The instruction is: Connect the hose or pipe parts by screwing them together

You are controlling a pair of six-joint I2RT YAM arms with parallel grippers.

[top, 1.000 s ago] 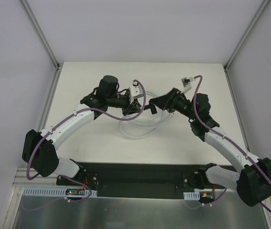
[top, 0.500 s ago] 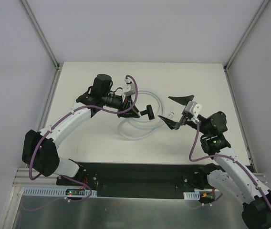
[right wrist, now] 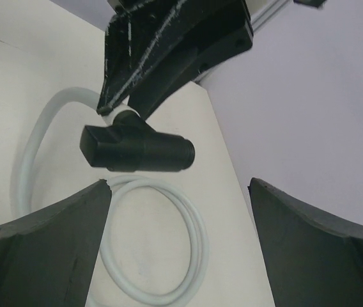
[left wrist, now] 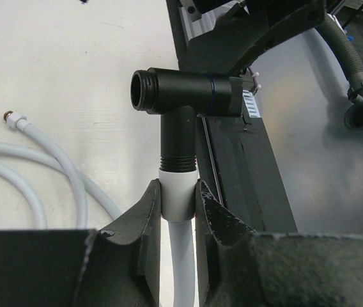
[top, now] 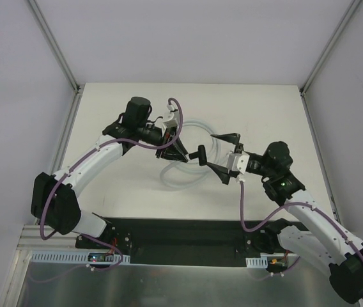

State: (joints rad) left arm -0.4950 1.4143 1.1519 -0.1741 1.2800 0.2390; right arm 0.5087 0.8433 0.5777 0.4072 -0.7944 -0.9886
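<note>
The white hose point(top: 183, 180) lies coiled on the table. My left gripper point(top: 180, 155) is shut on the hose's white end collar point(left wrist: 178, 192), holding it above the table. The black T-shaped connector point(top: 200, 154) sits on that collar by its stem, its threaded port point(left wrist: 144, 90) pointing left in the left wrist view. The hose's other end, with a small metal fitting point(left wrist: 12, 118), lies loose on the table. My right gripper point(top: 211, 151) is wide open just right of the connector point(right wrist: 137, 148), which hangs a little beyond its fingertips, apart from both. The hose coil point(right wrist: 191, 249) shows below it.
Purple cables point(top: 179, 121) loop over the left wrist and another point(top: 241, 198) hangs from the right arm. The black base plate point(top: 188, 233) and a metal shelf point(top: 188, 281) run along the near edge. Frame posts point(top: 73, 86) stand at the table's back corners.
My right gripper let go at the connector, opened wide and drew back to the right, then came back left toward it. The left gripper kept its hold and shifted only slightly.
</note>
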